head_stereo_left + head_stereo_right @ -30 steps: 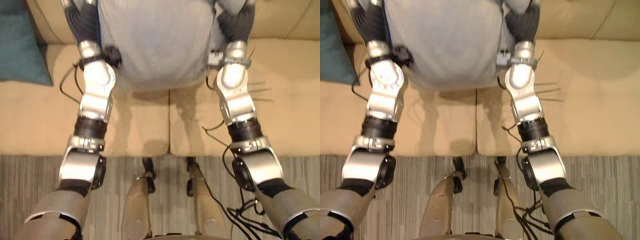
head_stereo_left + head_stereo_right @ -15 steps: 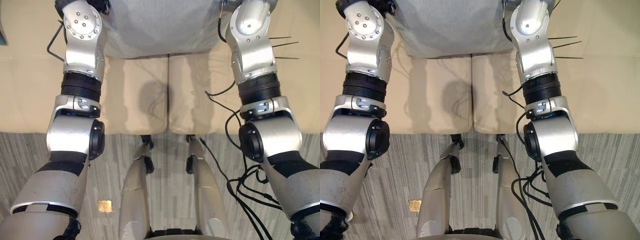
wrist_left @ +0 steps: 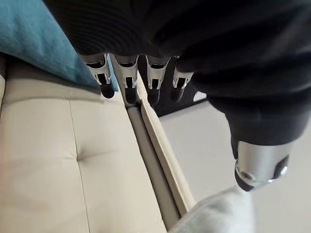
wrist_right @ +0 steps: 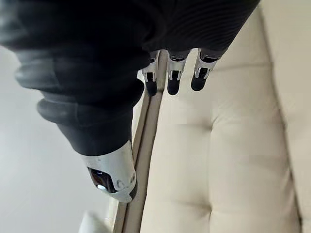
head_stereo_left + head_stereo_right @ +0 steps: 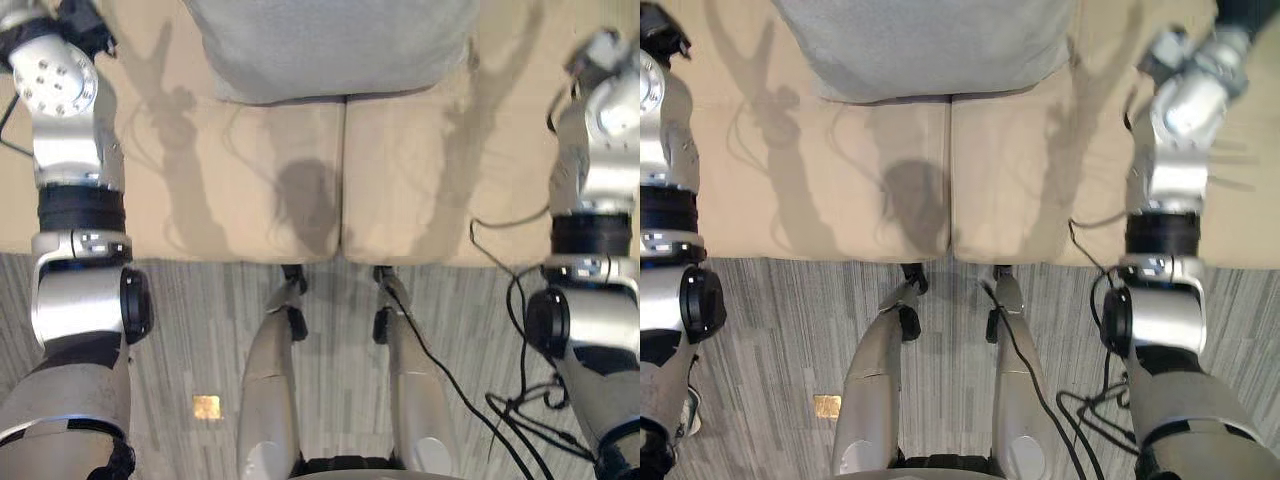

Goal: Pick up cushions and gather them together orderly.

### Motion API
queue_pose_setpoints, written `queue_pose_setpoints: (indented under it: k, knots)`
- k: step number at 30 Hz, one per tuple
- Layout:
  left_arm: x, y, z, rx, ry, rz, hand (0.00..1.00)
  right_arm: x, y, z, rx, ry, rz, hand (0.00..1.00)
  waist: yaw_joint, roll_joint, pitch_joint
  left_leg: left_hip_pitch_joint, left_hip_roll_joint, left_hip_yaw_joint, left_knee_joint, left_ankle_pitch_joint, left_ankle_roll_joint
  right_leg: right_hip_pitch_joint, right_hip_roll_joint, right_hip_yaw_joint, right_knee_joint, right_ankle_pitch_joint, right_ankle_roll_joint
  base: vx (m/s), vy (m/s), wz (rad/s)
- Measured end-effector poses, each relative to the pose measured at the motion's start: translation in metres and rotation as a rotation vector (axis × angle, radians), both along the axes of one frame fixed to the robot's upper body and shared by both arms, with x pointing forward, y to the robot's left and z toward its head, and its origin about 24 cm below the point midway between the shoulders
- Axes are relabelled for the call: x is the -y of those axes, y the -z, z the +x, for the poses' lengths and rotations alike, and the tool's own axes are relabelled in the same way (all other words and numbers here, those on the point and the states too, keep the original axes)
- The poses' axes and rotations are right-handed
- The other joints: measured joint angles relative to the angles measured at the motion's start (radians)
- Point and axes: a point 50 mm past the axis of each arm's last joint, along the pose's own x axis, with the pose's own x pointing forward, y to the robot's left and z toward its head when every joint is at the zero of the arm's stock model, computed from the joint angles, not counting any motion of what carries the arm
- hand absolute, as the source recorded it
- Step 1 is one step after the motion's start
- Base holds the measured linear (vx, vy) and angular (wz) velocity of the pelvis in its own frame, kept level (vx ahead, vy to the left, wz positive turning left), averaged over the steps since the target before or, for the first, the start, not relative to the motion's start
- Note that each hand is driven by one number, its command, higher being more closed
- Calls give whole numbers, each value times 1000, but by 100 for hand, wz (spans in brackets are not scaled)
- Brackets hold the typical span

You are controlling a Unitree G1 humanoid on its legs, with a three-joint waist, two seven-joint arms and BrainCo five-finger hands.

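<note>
Grey cushion [image 5: 330,45] and teal cushion [image 3: 43,39] lie apart on the sofa [image 5: 250,180], not yet gathered, while left hand [image 3: 127,77] and right hand [image 4: 173,73] hang straight-fingered and empty

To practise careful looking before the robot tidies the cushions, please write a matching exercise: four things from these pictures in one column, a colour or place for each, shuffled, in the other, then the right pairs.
Things
1. grey cushion
2. teal cushion
3. sofa
4. carpet

Descriptions
A. striped, in front of the sofa
B. beige, with a seam down the middle of its seat
C. lies on the seat, across the seam
D. just beyond the left hand, in the left wrist view

Pairs: 1-C, 2-D, 3-B, 4-A
</note>
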Motion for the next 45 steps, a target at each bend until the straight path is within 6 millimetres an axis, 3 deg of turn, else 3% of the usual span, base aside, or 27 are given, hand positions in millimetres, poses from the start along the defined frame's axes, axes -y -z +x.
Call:
queue_pose_setpoints:
  k: [1, 5, 7, 8, 10, 11, 13, 14, 15, 17, 19, 23, 27, 32, 35, 36, 37, 38, 39, 40, 43, 44, 45]
  knots:
    - [-3, 11, 0, -26, 7, 1, 0, 5, 13, -1, -29, -5, 5, 0, 0, 0, -1, 14, 1, 0, 5, -7, 2, 14, 1, 1, 4, -10, 2, -5, -49, -6]
    - [-9, 86, -3, -197, 62, 16, 0, 12, 79, -18, -181, -58, -60, 0, -8, 0, -9, 79, 13, -1, 23, -37, -5, 71, 4, 3, 48, -52, 3, -15, -50, -2]
    - [-2, 143, -8, -326, 125, -27, 0, 7, 124, -26, -288, -114, -45, 0, -9, -2, -54, 88, 15, -1, 17, -48, -8, 78, 6, 1, 47, -67, 6, -2, -64, 0]
    - [2, 162, -11, -368, 144, -47, 0, 3, 139, -28, -326, -134, -34, 0, -8, -2, -56, 101, 15, 0, 16, -48, -8, 89, 6, 0, 48, -67, 6, 25, -56, -1]
    - [21, 227, -28, -522, 224, -132, 0, -12, 196, -41, -490, -209, 18, 0, 0, -2, -57, 153, 24, 1, 19, -56, -15, 142, 12, -4, 48, -77, 1, 41, -58, -3]
    - [27, 247, -35, -577, 245, -156, 0, -18, 213, -46, -543, -235, 30, 0, 3, -2, -58, 170, 27, 0, 20, -61, -17, 159, 15, -5, 49, -81, 1, 49, -63, -2]
    - [46, 299, -60, -732, 301, -221, 0, -34, 260, -68, -691, -299, 78, 0, 11, -3, -76, 219, 31, 0, 20, -74, -23, 202, 18, -8, 61, -103, -1, 66, -69, -1]
    - [52, 315, -69, -791, 323, -230, 0, -37, 272, -75, -741, -311, 78, 0, 13, -3, -80, 244, 30, 0, 16, -77, -25, 223, 18, -8, 65, -110, 0, 83, -62, 2]
    - [62, 348, -90, -930, 360, -239, 0, -44, 300, -89, -858, -339, 73, 0, 12, -4, -111, 288, 28, 1, 10, -85, -26, 262, 18, -8, 67, -123, 3, 68, -40, 2]
    - [67, 382, -114, -1084, 375, -249, 0, -47, 331, -105, -1001, -363, 70, 0, 11, -5, -158, 334, 24, 2, -5, -93, -31, 302, 16, -8, 65, -144, 13, 65, -13, 2]
    - [67, 424, -151, -1305, 371, -275, 0, -47, 376, -136, -1236, -383, 78, 0, 9, -12, -226, 412, 6, 3, -51, -95, -33, 370, 15, -8, 40, -158, 21, 108, -6, 4]
    - [65, 458, -193, -1531, 376, -286, 0, -44, 413, -173, -1479, -398, 49, 0, 0, -19, -274, 506, -8, 1, -110, -93, -36, 456, 2, -10, -1, -161, 25, 70, 15, 2]
    - [64, 469, -215, -1641, 389, -252, 0, -39, 428, -195, -1608, -402, 11, 0, -14, -28, -294, 595, -25, 1, -138, -92, -38, 541, -6, -10, -21, -165, 39, 55, 36, 2]
    - [59, 469, -214, -1655, 392, -226, 0, -39, 431, -198, -1636, -409, 13, 0, -14, -42, -311, 618, -31, 23, -126, -92, -26, 551, -17, 15, -16, -151, 45, 8, 47, -12]
    - [56, 465, -206, -1639, 393, -200, 0, -42, 426, -185, -1609, -427, -27, 0, -9, -45, -312, 539, -20, 56, -37, -111, -2, 472, -17, 45, 17, -105, 104, -125, 67, -36]
    - [56, 461, -201, -1610, 391, -190, 0, -45, 425, -180, -1603, -442, -45, 0, -5, -38, -305, 520, 11, 78, -37, -112, 19, 426, -13, 37, 98, -119, 109, -229, 47, -35]
    - [54, 460, -199, -1607, 389, -183, 0, -49, 425, -177, -1597, -453, -45, 0, -9, -45, -298, 524, 10, 78, -33, -109, 25, 382, -29, 13, 334, -233, 62, -226, 21, -18]
    - [54, 460, -200, -1609, 386, -182, 0, -51, 426, -180, -1602, -454, -41, 0, -11, -46, -296, 536, 10, 76, -33, -108, 26, 378, -39, 3, 451, -281, 56, -188, -28, 3]
    - [52, 460, -202, -1615, 380, -182, 0, -53, 429, -187, -1618, -459, -28, 0, -7, -46, -295, 559, 10, 73, -33, -108, 27, 401, -54, -6, 628, -339, 69, -131, -67, 6]
    - [52, 459, -204, -1613, 377, -182, 0, -56, 430, -188, -1623, -471, -36, 0, -1, -58, -302, 566, 9, 70, -33, -104, 26, 434, -59, -3, 706, -360, 87, -130, -98, 4]
    - [50, 456, -202, -1594, 354, -187, 0, -55, 430, -188, -1625, -471, -45, 0, 12, -79, -312, 534, 7, 58, -34, -53, 8, 512, -61, -18, 659, -429, 129, -185, -183, 4]
    - [57, 458, -203, -1588, 369, -213, 0, -50, 427, -182, -1616, -458, -63, 0, 20, -66, -314, 527, 12, 55, -82, -7, -8, 536, -26, -32, 541, -450, 120, -220, -113, -30]
    - [62, 460, -204, -1588, 377, -228, 0, -47, 424, -177, -1598, -446, -72, 0, 41, -48, -323, 517, 22, 67, -154, 49, -16, 553, 1, -35, 412, -475, 75, -223, -111, -38]
